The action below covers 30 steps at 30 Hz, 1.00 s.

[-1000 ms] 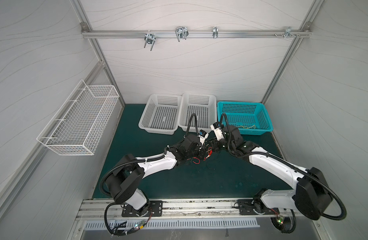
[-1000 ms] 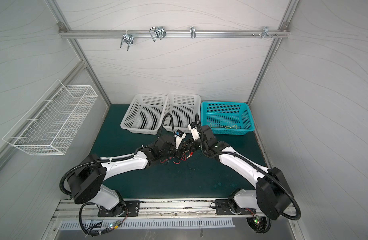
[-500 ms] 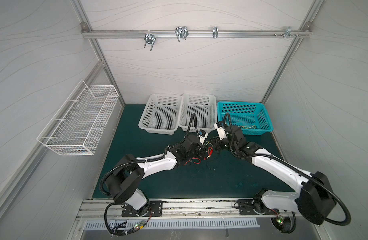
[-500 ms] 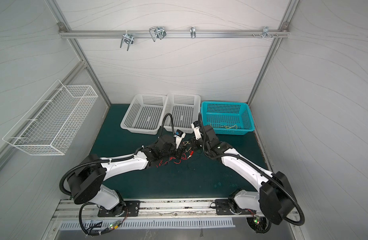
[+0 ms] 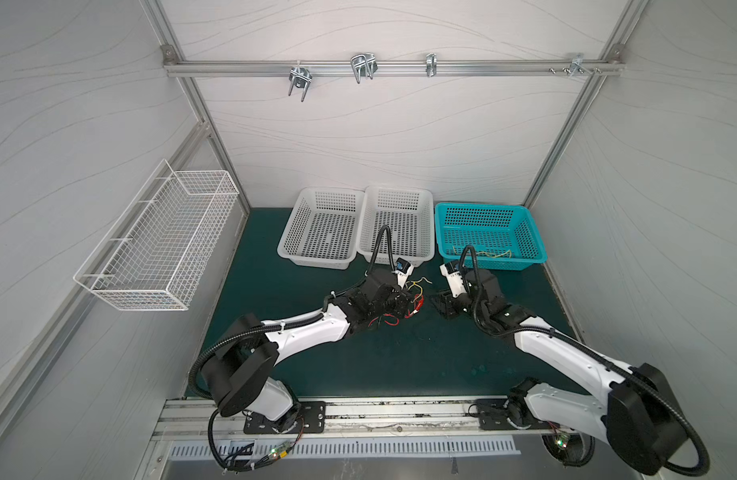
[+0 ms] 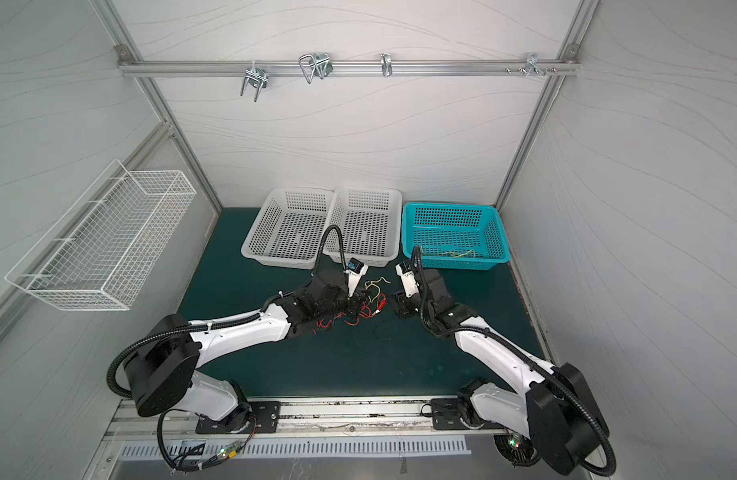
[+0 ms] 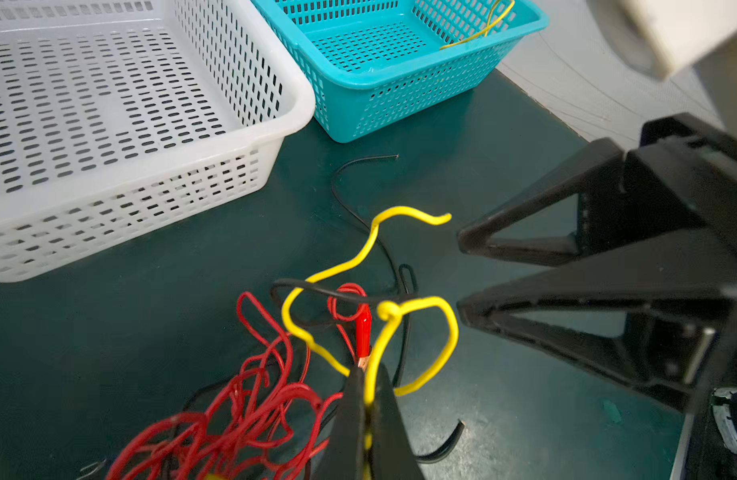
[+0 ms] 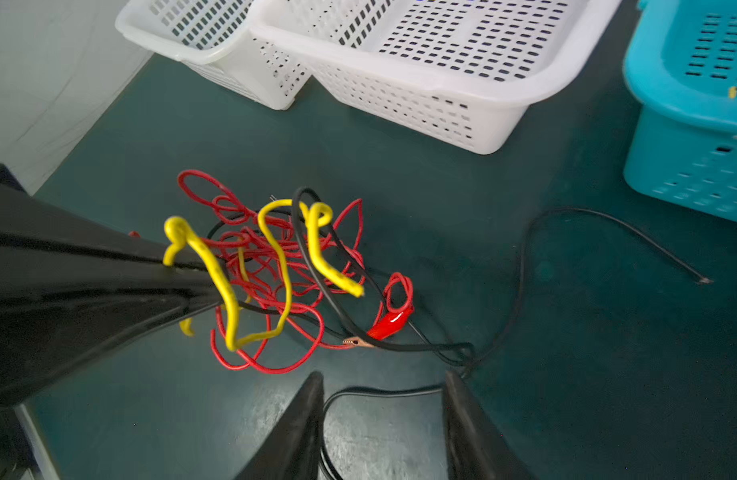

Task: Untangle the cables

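A: Where are the cables [image 7: 275,399]?

B: Tangled on the green counter [image 5: 400,365], in front of the white baskets [image 5: 396,224]. Red loops, a black wire and a yellow cable [image 8: 275,266] are knotted together. A separate yellow wire lies in the teal basket [image 5: 487,232].

A: And the left gripper [image 7: 369,399]?

B: Its fingers are clenched on the yellow cable, lifting part of it above the pile.

A: The right gripper [image 8: 383,399]?

B: Its fingers are parted, grasping nothing, just beside the tangle. A black wire runs across the counter between them.
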Motion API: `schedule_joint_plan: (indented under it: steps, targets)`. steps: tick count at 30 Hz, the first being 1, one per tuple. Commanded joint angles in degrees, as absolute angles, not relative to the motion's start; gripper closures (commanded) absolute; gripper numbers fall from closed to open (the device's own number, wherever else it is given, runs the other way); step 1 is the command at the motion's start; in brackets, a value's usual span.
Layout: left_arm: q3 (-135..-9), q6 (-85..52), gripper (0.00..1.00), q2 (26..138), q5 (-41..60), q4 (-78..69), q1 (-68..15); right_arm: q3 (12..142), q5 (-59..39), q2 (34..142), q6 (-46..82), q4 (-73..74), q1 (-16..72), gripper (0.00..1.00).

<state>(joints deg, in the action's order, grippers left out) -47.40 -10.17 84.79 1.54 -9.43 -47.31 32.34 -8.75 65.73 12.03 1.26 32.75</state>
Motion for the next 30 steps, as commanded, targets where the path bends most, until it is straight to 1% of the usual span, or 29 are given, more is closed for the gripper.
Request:
schedule_joint_plan:
  steps: [1, 4, 6, 7, 8, 11, 12, 13, 15, 20, 22, 25, 30]
  targets:
    - [-49.0, -9.4, 1.0, 83.8, 2.4, -10.8, -47.1, 32.5, -12.8, 69.6, 13.7, 10.7, 32.8, 0.53]
    - [-49.0, -9.5, 1.0, 83.4, 2.6, -10.8, -47.2, 34.2, -13.6, 73.7, 14.6, 12.4, 33.1, 0.53]
    - [-49.0, -9.6, 1.0, 83.0, 2.6, -10.8, -47.1, 35.3, -13.0, 75.9, 15.1, 12.9, 33.3, 0.57]
    - [-49.1, -9.5, 1.0, 82.9, 2.7, -10.8, -47.2, 35.8, -12.9, 76.9, 15.3, 13.3, 33.4, 0.61]
    - [-49.1, -9.5, 1.0, 82.8, 2.7, -10.8, -47.1, 36.2, -12.2, 77.4, 15.7, 13.4, 33.4, 0.67]
    - [-49.1, -9.1, 1.0, 82.7, 2.2, -10.4, -47.0, 37.0, -7.8, 78.4, 16.6, 12.5, 33.4, 0.92]
    - [-49.0, -9.1, 1.0, 82.7, 2.1, -10.3, -46.9, 37.0, -6.3, 78.2, 16.8, 12.1, 33.3, 0.97]
    - [-48.9, -9.2, 1.0, 82.7, 2.0, -10.3, -46.6, 36.8, -4.7, 77.9, 16.9, 11.9, 33.3, 1.0]
    - [-48.6, -9.9, 1.0, 82.8, 2.1, -10.4, -45.9, 36.6, -1.8, 77.3, 17.0, 11.1, 33.4, 1.0]
    - [-47.4, -10.8, 1.0, 82.2, 2.9, -10.6, -43.9, 37.6, 10.0, 76.0, 18.6, 3.3, 33.2, 1.0]
    - [-47.0, -10.8, 1.0, 81.8, 2.9, -10.4, -43.5, 37.2, 13.3, 75.0, 19.7, 1.2, 32.9, 1.0]
    - [-46.6, -10.8, 1.0, 81.0, 2.7, -9.8, -42.9, 36.2, 17.6, 73.4, 21.8, -1.6, 31.8, 1.0]
    - [-45.9, -11.8, 1.0, 79.6, 0.5, -8.3, -41.6, 34.9, 21.6, 71.7, 25.7, -7.6, 28.8, 1.0]
